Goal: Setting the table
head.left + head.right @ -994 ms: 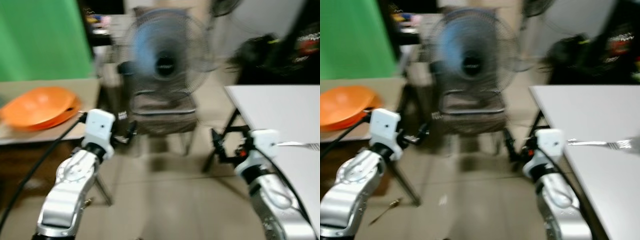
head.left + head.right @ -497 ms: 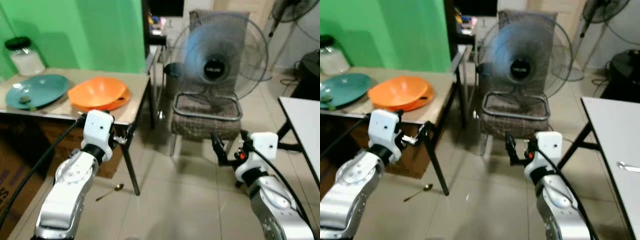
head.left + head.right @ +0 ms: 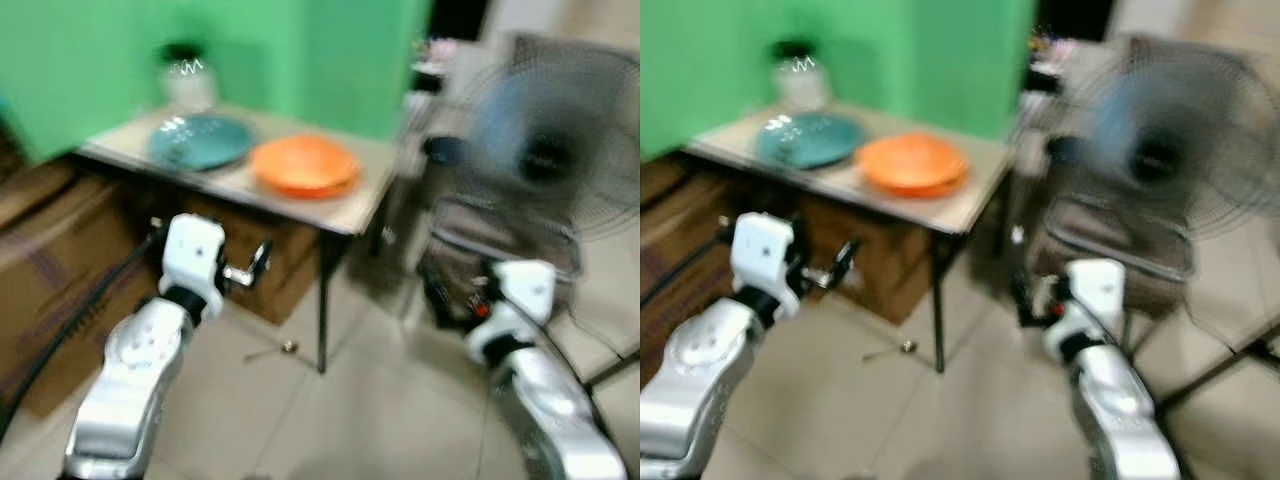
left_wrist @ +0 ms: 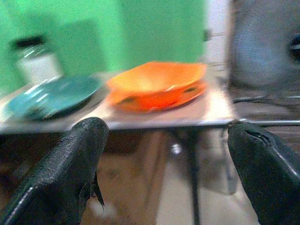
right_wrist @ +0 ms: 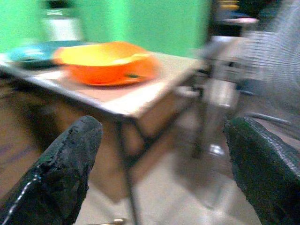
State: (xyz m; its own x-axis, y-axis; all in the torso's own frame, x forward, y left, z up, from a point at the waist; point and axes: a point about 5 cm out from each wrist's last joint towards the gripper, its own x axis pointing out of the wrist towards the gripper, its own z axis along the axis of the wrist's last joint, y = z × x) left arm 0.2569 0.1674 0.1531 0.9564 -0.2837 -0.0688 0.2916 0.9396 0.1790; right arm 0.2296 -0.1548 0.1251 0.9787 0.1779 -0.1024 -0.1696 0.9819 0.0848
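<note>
**A:** What's on the table [image 3: 345,212]?

**B:** Upper middle of the head views, against a green wall [image 3: 330,50]: an orange bowl [image 3: 305,166] near the table's right end, a teal plate [image 3: 200,142] just to its left, and a jar [image 3: 188,80] with a dark lid behind the plate. All of it is blurred; whether anything lies on the plate cannot be made out.

**A:** And the arms?

**B:** Both are raised in the lower half of the frame, short of the table. The left claw [image 4: 168,164] stands wide, nothing between its fingers [image 4: 70,159], with bowl and plate in sight beyond them. The right claw [image 5: 164,164] is likewise spread wide and bare, looking at the bowl and a table leg [image 5: 124,159].

**A:** Anything on the floor?

**B:** A small spoon-like thing [image 3: 272,351] lies on the tiles [image 3: 380,420] beside the table leg, too smeared to be sure. Cardboard boxes [image 3: 60,270] sit under the table at left.

**A:** The right side?

**B:** A fan [image 3: 545,165] stands before a chair [image 3: 1120,255], both heavily blurred and cut off at the frame's right edge.
</note>
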